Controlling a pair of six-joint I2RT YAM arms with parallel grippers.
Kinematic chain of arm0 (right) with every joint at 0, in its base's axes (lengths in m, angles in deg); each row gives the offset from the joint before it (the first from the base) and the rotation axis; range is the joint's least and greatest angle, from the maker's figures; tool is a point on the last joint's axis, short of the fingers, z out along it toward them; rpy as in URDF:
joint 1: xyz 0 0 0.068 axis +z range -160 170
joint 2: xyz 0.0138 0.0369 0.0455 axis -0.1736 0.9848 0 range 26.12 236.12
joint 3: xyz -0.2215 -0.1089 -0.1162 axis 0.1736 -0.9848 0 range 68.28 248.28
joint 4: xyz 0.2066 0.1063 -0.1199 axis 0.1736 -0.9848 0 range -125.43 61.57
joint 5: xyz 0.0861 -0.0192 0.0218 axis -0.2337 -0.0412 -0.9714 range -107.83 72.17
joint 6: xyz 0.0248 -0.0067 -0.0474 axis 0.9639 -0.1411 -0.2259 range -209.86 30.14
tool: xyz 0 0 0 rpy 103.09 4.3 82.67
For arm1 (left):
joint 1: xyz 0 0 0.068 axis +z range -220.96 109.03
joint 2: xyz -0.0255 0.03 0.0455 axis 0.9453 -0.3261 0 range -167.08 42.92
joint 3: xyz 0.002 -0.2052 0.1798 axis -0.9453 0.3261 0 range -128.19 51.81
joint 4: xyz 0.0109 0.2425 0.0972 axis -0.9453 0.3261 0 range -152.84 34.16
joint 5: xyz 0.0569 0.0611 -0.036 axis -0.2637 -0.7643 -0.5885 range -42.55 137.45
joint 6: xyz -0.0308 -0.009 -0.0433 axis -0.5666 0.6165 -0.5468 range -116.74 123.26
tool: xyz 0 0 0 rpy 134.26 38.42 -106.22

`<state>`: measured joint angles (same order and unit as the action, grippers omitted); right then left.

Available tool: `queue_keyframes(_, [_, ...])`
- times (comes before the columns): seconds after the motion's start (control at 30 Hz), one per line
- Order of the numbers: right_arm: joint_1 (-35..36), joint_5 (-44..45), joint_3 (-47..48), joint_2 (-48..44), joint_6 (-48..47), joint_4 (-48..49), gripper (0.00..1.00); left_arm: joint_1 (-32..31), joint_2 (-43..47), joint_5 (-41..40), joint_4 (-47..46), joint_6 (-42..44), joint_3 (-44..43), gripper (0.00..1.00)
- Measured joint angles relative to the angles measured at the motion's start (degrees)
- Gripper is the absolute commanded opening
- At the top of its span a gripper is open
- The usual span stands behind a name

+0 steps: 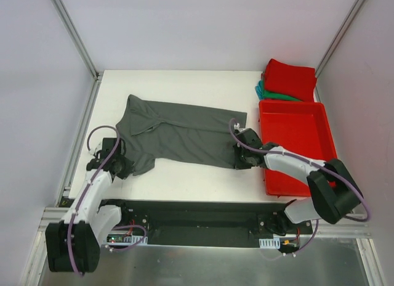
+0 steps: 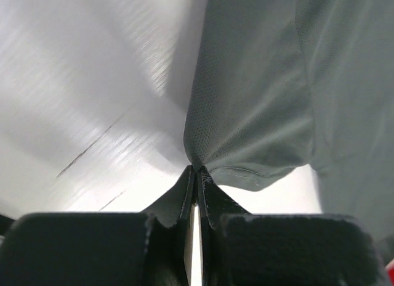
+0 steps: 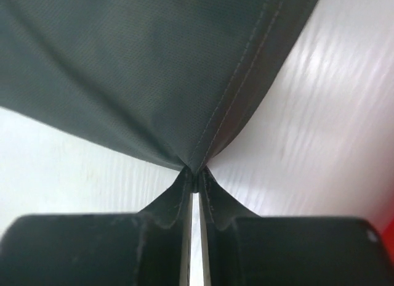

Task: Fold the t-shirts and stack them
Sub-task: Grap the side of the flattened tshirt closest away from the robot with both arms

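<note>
From above, charcoal t-shirt (image 1: pixel 178 135) spread, wrist-close, left pincer (image 2: pixel 196 170) and right pincer (image 3: pixel 194 172) clenched on its cloth

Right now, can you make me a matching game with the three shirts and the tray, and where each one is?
Things:
1. grey t-shirt
2. red t-shirt
3. teal t-shirt
4. red tray

Places:
A. under another folded shirt
B. top of the folded pile, far right corner
C. spread out, pinched by the left gripper and the right gripper
D. on the right, just nearer the arms than the folded pile

Pairs: 1-C, 2-B, 3-A, 4-D
</note>
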<state>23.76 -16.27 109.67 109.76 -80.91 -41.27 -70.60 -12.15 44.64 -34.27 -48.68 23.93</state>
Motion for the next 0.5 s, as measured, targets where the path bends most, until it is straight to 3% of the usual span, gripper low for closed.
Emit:
queue_keyframes(0.3, [5.5,-7.8,-5.8,-13.6,2.0,-6.5,0.06,0.0,22.2,-2.3,12.0,-5.2,4.5,0.0])
queue_keyframes(0.5, [6.0,-11.0,-7.9,-18.6,2.6,-8.6,0.07,0.0,24.9,-1.0,15.1,-5.6,4.1,0.0])
